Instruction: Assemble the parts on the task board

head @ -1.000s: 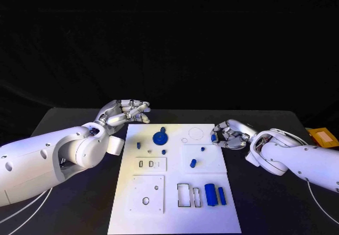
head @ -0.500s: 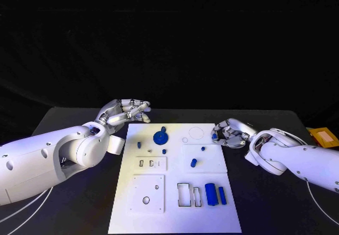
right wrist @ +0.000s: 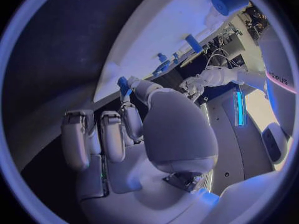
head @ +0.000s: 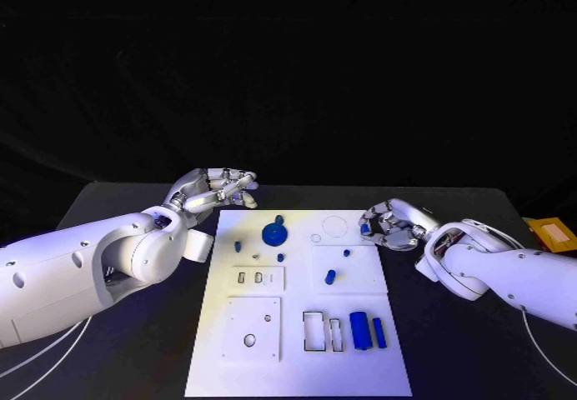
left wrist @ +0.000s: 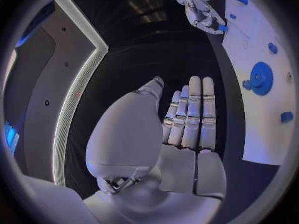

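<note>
Right hand (head: 391,225) pinches a small blue plastic peg (right wrist: 124,82) in its fingertips just off the right edge of the white rectangular task board (head: 301,367). Left hand (head: 217,190) hovers off the board's far left corner, fingers curled, holding nothing. Blue toothed gear (head: 274,234) sits near the board's far edge.

I see a black counter (head: 108,208) under everything, and a small orange object (head: 549,232) lying out beyond the right hand (head: 391,225).
</note>
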Controlling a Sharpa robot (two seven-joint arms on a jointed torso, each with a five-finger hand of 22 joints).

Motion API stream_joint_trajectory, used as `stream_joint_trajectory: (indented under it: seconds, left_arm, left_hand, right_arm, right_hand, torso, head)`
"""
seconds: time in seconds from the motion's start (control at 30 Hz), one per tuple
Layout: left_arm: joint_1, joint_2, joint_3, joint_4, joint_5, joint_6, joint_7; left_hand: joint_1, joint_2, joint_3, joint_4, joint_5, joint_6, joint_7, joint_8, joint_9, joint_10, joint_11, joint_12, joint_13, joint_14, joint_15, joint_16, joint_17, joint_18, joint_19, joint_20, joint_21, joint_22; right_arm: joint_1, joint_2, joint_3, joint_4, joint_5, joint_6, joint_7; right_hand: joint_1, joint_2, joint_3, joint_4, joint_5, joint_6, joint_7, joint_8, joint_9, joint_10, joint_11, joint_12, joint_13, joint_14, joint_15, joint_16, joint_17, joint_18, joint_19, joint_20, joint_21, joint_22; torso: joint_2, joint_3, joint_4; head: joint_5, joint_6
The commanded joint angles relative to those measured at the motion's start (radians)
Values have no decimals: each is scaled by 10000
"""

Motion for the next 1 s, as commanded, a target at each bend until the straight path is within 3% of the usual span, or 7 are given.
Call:
stream_joint_trajectory:
  seconds: [0.03, 0.23, 0.47, 0.83, 1.0]
  left_arm:
    - [3, 13, 7, 1, -28, 184, 28]
    - [3, 46, 6, -53, -28, 186, 17]
    - [2, 162, 2, -187, -28, 198, 1]
    - [1, 296, -5, -346, -28, 171, -20]
    - [1, 328, -6, -364, -28, 167, -24]
  left_hand:
    - [48, -17, 61, 19, -46, -49, -26, -54, 12, -59, 20, -34, 4, -40, 0, -48, 8, -1, -53, 14, 49, 14]
    - [47, -19, 63, 20, -47, -49, -25, -55, 13, -60, 21, -35, 4, -45, 2, -50, 14, 0, -61, 17, 52, 16]
    - [47, -19, 63, 20, -47, -49, -25, -55, 13, -60, 21, -35, 4, -45, 2, -50, 14, 0, -61, 17, 52, 16]
    - [47, -19, 63, 20, -47, -49, -25, -55, 13, -60, 21, -35, 4, -45, 2, -50, 14, 0, -61, 17, 52, 16]
    - [47, -19, 63, 20, -47, -49, -25, -55, 13, -60, 21, -35, 4, -45, 2, -50, 14, 0, -61, 17, 52, 16]
  right_arm:
    - [106, -53, 10, 595, -189, -378, -688]
    - [338, 79, 12, 1542, -618, -461, -1684]
    - [437, 963, 0, 2306, -1254, -292, -2702]
    - [181, 2413, -76, 2323, -2440, 49, -3495]
    - [-52, 2897, -114, 2153, -2884, 159, -3734]
  right_hand:
    - [-133, 80, 55, 89, -85, 31, -2, 134, 219, -68, 10, -93, 33, 860, -68, 27, 1816, -86, 487, -57, 56, 2019]
    - [-272, 96, 41, 169, -107, 7, -3, 159, 224, -127, 15, -162, -37, 854, -60, 17, 1795, -97, 516, -50, 87, 2052]
    - [-326, 109, 41, 195, -111, 65, -38, 223, 242, -106, -10, -156, -26, 851, -73, 12, 1784, -125, 593, -53, 176, 2136]
    - [-375, 89, 30, 206, -86, 119, -75, 294, 263, -102, -41, -168, -36, 844, -98, -2, 1750, -125, 597, -68, 179, 2141]
    - [-407, 58, 17, 210, -54, 133, -89, 324, 271, -91, -55, -164, -28, 841, -110, -8, 1736, -126, 599, -77, 180, 2143]
  torso:
    - [-28, -22, -13]
    - [-93, -49, -27]
    - [-199, -102, -10]
    - [-268, -188, 39]
    - [-231, -159, 33]
  head:
    - [39, -10]
    - [99, -49]
    - [281, -150]
    - [431, -298]
    - [504, -335]
